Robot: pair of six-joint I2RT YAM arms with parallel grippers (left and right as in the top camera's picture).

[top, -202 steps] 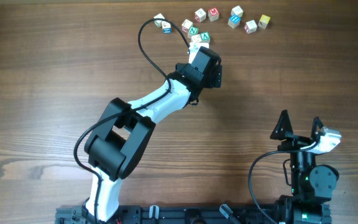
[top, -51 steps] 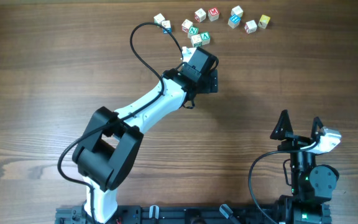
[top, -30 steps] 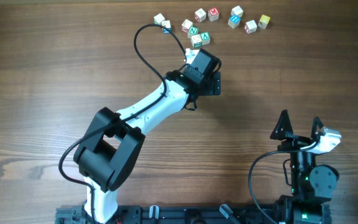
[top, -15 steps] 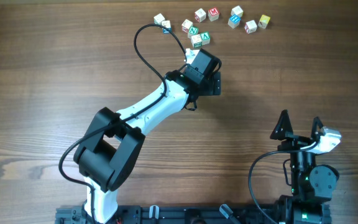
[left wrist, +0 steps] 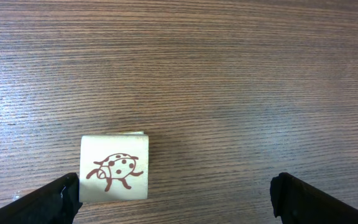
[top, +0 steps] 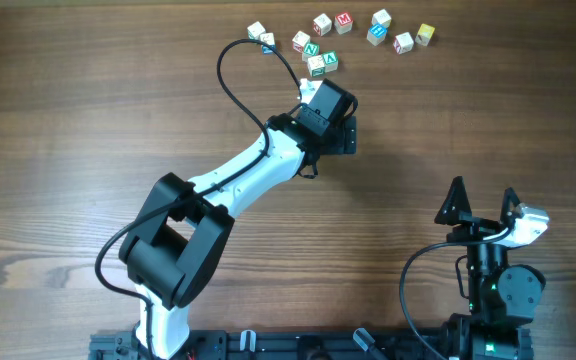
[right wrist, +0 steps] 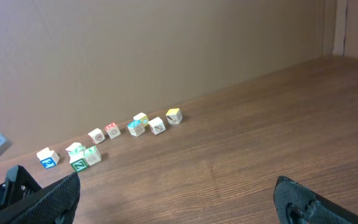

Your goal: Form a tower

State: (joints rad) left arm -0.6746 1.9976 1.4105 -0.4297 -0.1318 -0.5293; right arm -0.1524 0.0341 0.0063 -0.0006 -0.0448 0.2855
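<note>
Two claws spread, empty: left claw [left wrist: 179,199], right claw [right wrist: 179,202] | ladybug cube [left wrist: 114,168] within left claw's span | probably light, stiff, smooth wood; pinch opposite flat sides.

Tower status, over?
Both open: left pincer low beside ladybug cube, not gripping; right pincer parked. Tower: can't confirm any stack from these views. Nothing blocking the left pincer.

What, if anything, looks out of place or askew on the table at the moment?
Nothing is spilled or damaged. The ladybird cube sits off-centre in the open left gripper, right beside one finger rather than midway between the two. The loose letter cubes lie scattered at mixed angles along the far side of the table.
</note>
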